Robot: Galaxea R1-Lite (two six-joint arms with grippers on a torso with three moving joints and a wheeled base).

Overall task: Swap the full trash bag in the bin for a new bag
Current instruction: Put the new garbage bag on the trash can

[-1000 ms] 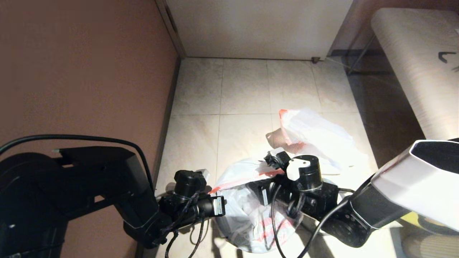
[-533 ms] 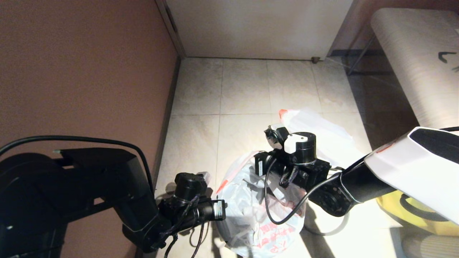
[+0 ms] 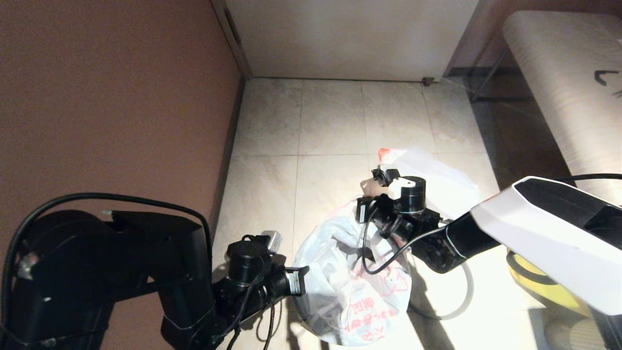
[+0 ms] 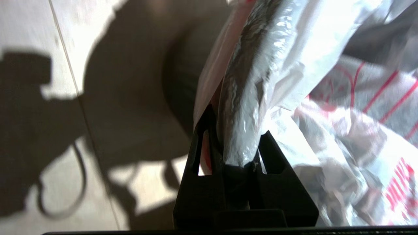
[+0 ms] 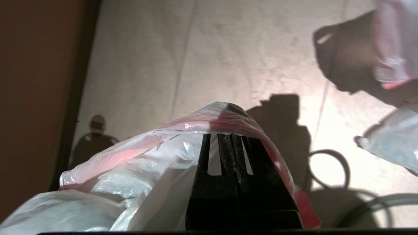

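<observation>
The new bag [image 3: 350, 287], thin white plastic with a red line drawing, hangs stretched between my two grippers above the bin [image 4: 178, 75], a dark round shape beside its lower edge. My left gripper [image 4: 238, 140] is shut on a bunched fold of the bag's near-left edge [image 4: 248, 107]. My right gripper [image 5: 228, 135] is shut at the far side of the bag's mouth, with the pink-red rim [image 5: 183, 125] pulled tight over its fingertips. The full trash bag [image 3: 432, 180], nearly plain white with a pink-red tip, lies on the tiles behind the right gripper [image 3: 357, 214].
A thin grey hoop [image 3: 467, 291] lies on the floor right of the new bag. A large yellow bag [image 3: 539, 284] sits under my right arm. A brown wall [image 3: 121, 97] runs along the left, a pale bench [image 3: 568, 87] stands at the right, and bare tiles [image 3: 330, 121] lie ahead.
My right gripper has moved away from me and a little right, drawing the bag's rim with it, so the mouth is stretched wider. The left gripper has held its grip, shifting only slightly.
</observation>
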